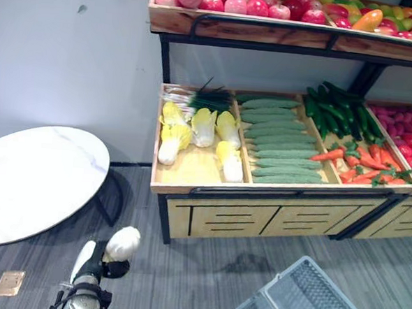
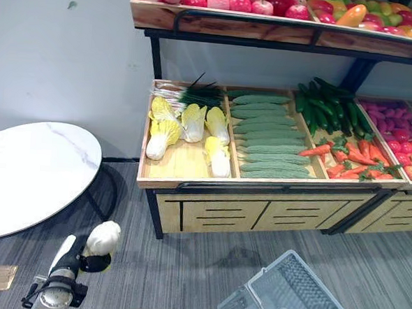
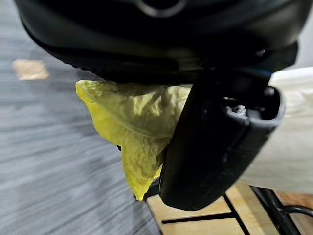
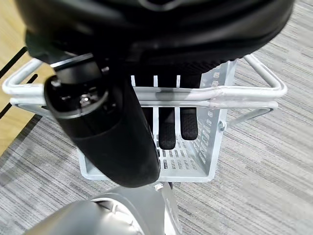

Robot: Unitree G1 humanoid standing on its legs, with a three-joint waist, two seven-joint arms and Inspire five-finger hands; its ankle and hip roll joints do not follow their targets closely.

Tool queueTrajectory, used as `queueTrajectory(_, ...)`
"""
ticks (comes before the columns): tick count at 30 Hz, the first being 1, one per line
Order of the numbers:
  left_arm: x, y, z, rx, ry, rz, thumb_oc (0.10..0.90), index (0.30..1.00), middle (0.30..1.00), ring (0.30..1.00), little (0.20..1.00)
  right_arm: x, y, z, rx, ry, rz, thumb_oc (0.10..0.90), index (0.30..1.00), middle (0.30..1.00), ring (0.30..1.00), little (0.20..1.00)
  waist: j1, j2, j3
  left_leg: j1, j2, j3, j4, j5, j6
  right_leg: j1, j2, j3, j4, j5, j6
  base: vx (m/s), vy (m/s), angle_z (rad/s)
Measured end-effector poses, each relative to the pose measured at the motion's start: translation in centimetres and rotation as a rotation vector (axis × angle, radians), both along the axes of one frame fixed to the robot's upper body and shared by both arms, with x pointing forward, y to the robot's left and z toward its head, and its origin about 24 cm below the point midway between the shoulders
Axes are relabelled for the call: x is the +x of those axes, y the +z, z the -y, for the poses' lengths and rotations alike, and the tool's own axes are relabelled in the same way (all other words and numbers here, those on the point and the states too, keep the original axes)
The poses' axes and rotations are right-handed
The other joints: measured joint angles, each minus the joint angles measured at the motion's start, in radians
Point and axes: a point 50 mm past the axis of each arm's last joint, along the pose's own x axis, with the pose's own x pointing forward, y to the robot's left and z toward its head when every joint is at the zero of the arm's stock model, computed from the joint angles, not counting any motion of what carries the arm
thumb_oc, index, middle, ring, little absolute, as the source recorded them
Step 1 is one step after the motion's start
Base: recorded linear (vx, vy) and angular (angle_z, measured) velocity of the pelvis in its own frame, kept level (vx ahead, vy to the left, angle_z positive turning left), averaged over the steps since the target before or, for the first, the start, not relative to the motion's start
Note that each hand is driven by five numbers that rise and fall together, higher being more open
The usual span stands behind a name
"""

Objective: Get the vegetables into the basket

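While eye-level white, cabbage [image 3: 132,127] yellow wristward.

The napa cabbage [image 3: 132,122] has yellow, wrinkled leaves and a white stem end, and it is held off the floor in the left hand [image 3: 215,147], low in front of the stand. More cabbages [image 1: 204,126] lie in the left wooden compartment, next to green onions [image 1: 195,98]. Light green cucumbers [image 1: 280,141] lie in a row in the next compartment. Beyond them are dark cucumbers [image 1: 338,110] and carrots [image 1: 363,160]. The grey plastic basket [image 4: 195,147] hangs by its wire handle, and seems empty.
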Motion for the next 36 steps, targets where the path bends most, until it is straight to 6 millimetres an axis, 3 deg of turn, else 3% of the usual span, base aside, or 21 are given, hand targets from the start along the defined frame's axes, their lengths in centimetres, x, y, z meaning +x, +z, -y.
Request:
queueTrajectory(12,0.2,-1.3,2.3,-0.153,-0.038,-0.034,0.4,0.3,0.3,0.3,0.3,0.7,0.1,0.0,-0.025,0.005,0.043,0.4,0.3,0.3,0.3,0.3,-0.009,0.006,0.035,-0.007,-0.012,-0.019,0.005,0.008,0.016,0.004,-0.005,-0.021,0.0,-0.003,0.003,0.0,0.002,0.05)
queueTrajectory(25,2.1,0.6,2.1,-0.126,-0.083,0.056,0.4,0.3,0.3,0.3,0.3,0.6,0.3,0.6,-0.044,-0.061,0.071,0.4,0.3,0.3,0.3,0.3,-0.024,0.001,0.068,0.001,-0.02,0.012,0.004,-0.006,0.016,-0.01,-0.013,0.005,0.002,0.0,0.009,-0.01,0.035,-0.06)
queueTrajectory(31,4.3,2.4,1.2,-0.067,-0.128,0.123,0.4,0.3,0.3,0.3,0.3,0.6,0.4,1.0,-0.041,-0.164,0.105,0.4,0.3,0.3,0.3,0.3,-0.069,-0.012,0.09,-0.018,-0.04,0.026,0.0,-0.009,0.032,-0.057,-0.039,0.029,0.037,0.001,0.013,-0.06,0.079,-0.07)
queueTrajectory(34,5.5,3.4,0.6,-0.026,-0.153,0.156,0.4,0.3,0.3,0.3,0.3,0.9,0.5,1.1,-0.035,-0.215,0.135,0.4,0.3,0.3,0.3,0.3,-0.115,-0.023,0.125,-0.022,-0.057,0.059,0.0,-0.015,0.048,-0.107,-0.063,0.056,0.082,0.002,0.014,-0.06,0.091,-0.29)
queueTrajectory(36,6.3,3.9,0.6,-0.016,-0.166,0.177,0.4,0.3,0.3,0.3,0.3,1.0,0.5,1.1,-0.026,-0.24,0.146,0.4,0.3,0.3,0.3,0.3,-0.126,-0.025,0.143,-0.022,-0.063,0.063,0.0,-0.021,0.052,-0.113,-0.071,0.064,0.085,0.006,0.02,-0.05,0.011,-0.12)
